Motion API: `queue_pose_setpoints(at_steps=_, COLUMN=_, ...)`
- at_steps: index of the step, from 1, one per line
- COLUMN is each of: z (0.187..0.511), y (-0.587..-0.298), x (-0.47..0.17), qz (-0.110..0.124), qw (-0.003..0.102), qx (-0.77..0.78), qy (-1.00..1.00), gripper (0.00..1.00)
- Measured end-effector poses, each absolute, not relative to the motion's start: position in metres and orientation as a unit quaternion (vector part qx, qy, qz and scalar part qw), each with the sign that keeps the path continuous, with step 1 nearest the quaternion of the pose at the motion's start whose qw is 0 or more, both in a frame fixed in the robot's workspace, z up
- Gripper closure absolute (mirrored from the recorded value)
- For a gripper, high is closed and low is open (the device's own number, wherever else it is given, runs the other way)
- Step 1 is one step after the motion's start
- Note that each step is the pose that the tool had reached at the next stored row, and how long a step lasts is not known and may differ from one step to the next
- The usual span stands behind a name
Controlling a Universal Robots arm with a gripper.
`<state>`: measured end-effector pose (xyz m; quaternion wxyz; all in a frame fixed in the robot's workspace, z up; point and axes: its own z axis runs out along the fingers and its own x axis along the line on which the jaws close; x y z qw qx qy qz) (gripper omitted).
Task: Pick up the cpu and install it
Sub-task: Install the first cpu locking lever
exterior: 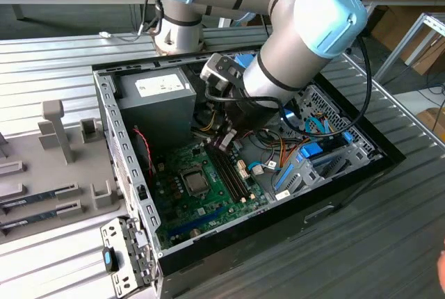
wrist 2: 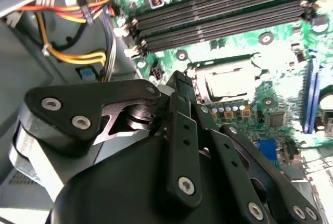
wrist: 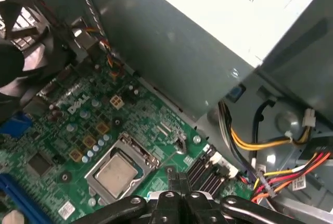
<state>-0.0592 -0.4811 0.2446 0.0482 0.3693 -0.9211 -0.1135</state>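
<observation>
- The cpu (exterior: 196, 182) (wrist 2: 229, 82) (wrist: 115, 171) sits in its socket on the motherboard (exterior: 208, 198), inside the computer case (exterior: 128, 167).
- The memory slots (exterior: 227, 174) lie just beside it, toward the exterior view's right.
- The power-supply box (exterior: 158, 104) stands behind the board.
- The gripper (exterior: 224, 139) hangs above the slots.

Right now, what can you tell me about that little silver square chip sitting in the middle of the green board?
The cpu is a small flat square with a dull silver-grey metal top. It lies flat in its socket frame on the green motherboard, inside the open computer case. In the exterior view it sits beside the dark memory slots; in the second wrist view it appears at. The gripper hangs above the board near it, apart from it.
</observation>
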Motion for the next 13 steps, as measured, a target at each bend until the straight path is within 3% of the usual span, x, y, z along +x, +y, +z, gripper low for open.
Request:
queue_pose_setpoints(at_steps=5, z=0.245, y=-0.453, x=-0.057, qz=-0.107, qw=0.051, qx=0.371, qy=-0.921, gripper=0.89)
queue_pose_setpoints(at_steps=13, z=0.244, y=-0.448, x=-0.057, qz=-0.104, qw=0.058, qx=0.43, qy=-0.895, gripper=0.89)
